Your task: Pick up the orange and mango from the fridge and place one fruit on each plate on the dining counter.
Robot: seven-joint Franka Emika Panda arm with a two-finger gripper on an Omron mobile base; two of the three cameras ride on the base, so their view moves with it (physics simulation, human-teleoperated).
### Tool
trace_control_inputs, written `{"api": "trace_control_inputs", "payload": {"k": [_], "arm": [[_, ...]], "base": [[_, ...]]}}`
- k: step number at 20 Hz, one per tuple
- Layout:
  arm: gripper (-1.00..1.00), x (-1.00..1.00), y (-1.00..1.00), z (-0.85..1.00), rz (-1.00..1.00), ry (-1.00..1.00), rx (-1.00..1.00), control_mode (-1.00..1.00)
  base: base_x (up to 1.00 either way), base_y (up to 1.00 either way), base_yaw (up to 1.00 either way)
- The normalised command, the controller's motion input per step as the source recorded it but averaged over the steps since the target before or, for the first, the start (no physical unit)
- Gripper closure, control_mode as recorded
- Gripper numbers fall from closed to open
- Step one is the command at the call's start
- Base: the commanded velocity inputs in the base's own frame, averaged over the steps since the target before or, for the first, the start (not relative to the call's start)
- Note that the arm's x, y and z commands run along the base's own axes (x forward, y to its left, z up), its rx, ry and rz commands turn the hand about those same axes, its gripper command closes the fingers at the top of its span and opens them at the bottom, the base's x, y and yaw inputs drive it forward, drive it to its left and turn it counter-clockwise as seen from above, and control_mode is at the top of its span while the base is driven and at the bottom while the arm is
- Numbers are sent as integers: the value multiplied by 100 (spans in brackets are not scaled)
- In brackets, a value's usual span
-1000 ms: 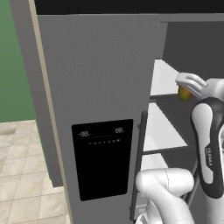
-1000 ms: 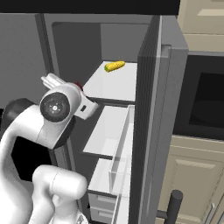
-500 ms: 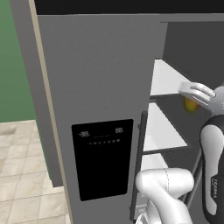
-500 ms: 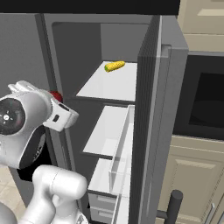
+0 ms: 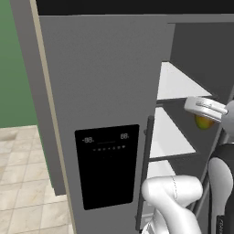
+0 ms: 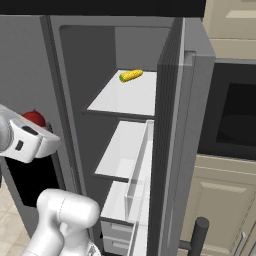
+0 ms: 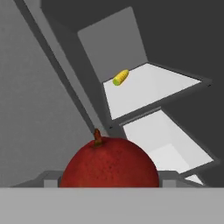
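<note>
**White arm, dark joints**

The arm point(image 5: 176, 201) wears smooth, glossy white shells, rounded like bent pipe at the elbow. In the left base view a dark grey band sits between the white segments at the right edge, with small dark lettering low on the link, too small to read. The hand housing point(image 6: 22, 140) is a boxy white block with rounded corners and a small dark rectangular mark on its side.
</note>
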Motion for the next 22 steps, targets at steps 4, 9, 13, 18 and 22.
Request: {"api": "trace_control_inputs", "payload": {"k": [4,9,13,18,22], "arm": [[100,-3,13,0,-1,-1,-3,-100],[100,-24,1,0,-2,-10,-1,-100],[100,0,0,0,0,0,0,100],[100,0,0,0,0,0,0,100],[100,0,0,0,0,0,0,100]], "base": [[0,0,0],[0,0,0],[-78,10,-27],[-70,34,-39],[-54,20,-62]]}}
